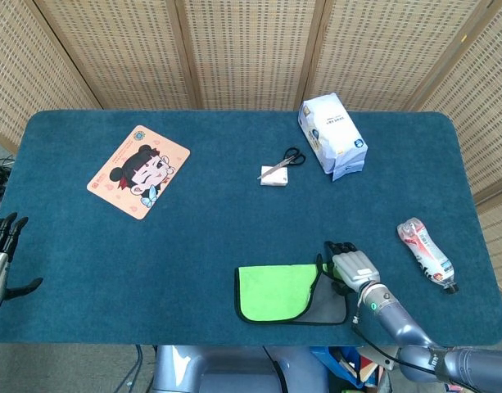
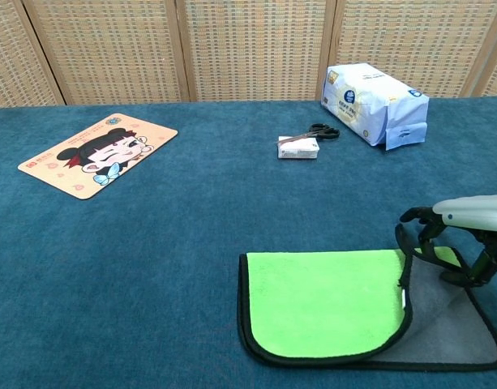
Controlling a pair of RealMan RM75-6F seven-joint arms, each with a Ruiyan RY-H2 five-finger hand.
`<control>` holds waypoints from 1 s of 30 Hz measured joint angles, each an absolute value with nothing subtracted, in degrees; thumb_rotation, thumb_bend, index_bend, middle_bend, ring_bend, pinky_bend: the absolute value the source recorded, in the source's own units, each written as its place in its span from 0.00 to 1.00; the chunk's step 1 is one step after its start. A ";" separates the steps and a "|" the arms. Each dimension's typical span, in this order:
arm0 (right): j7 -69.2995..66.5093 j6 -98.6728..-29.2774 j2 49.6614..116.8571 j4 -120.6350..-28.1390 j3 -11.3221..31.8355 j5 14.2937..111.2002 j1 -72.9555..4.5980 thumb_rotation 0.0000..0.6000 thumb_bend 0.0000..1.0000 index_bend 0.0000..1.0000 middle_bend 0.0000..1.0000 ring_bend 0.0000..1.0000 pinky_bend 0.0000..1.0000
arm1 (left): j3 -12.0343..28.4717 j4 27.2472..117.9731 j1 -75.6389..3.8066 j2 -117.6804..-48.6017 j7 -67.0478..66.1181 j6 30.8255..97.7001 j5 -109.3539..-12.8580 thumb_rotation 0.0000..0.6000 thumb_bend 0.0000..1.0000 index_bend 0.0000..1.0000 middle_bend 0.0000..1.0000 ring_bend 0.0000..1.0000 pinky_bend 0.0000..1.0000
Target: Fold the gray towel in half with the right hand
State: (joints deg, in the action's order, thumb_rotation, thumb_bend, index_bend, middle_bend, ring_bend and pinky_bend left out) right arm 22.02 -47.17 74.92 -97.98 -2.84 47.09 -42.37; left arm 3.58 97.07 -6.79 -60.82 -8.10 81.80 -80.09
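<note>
no legible writing on the white packet (image 2: 373, 101) or mat (image 2: 97, 152).

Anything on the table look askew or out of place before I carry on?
Only the gray towel with green underside: its fold is uneven, with a gray wedge still uncovered beside the right hand. The plastic bottle lies on its side. Nothing spilled.

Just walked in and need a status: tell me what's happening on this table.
The right hand is at the right edge of the gray towel, its fingers around a lifted corner. The towel's green side is folded over most of the gray, so the fold is partly done, with a gray strip showing on the right. The left hand hangs idle over the table's left edge, holding nothing.
</note>
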 measured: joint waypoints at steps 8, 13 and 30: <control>17.47 -46.57 73.10 -97.75 -4.19 56.03 -39.79 1.00 0.53 0.60 0.00 0.00 0.00 | 3.51 97.19 -6.78 -60.90 -8.47 81.83 -80.15 1.00 0.11 0.00 0.00 0.00 0.00; 13.51 -46.91 72.05 -97.06 -5.18 62.64 -37.79 1.00 0.53 0.60 0.00 0.00 0.00 | 3.43 97.26 -6.75 -61.01 -8.76 81.94 -80.28 1.00 0.11 0.00 0.00 0.00 0.00; 7.64 -50.69 68.31 -94.84 -9.34 79.02 -32.63 1.00 0.36 0.00 0.00 0.00 0.00 | 3.15 97.49 -6.48 -61.34 -9.67 82.56 -80.83 1.00 0.11 0.00 0.00 0.00 0.00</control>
State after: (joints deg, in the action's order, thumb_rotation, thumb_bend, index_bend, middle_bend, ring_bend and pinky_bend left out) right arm 7.64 -50.69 68.31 -94.84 -9.34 79.02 -32.63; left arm 3.15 97.49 -6.48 -61.34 -9.67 82.56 -80.83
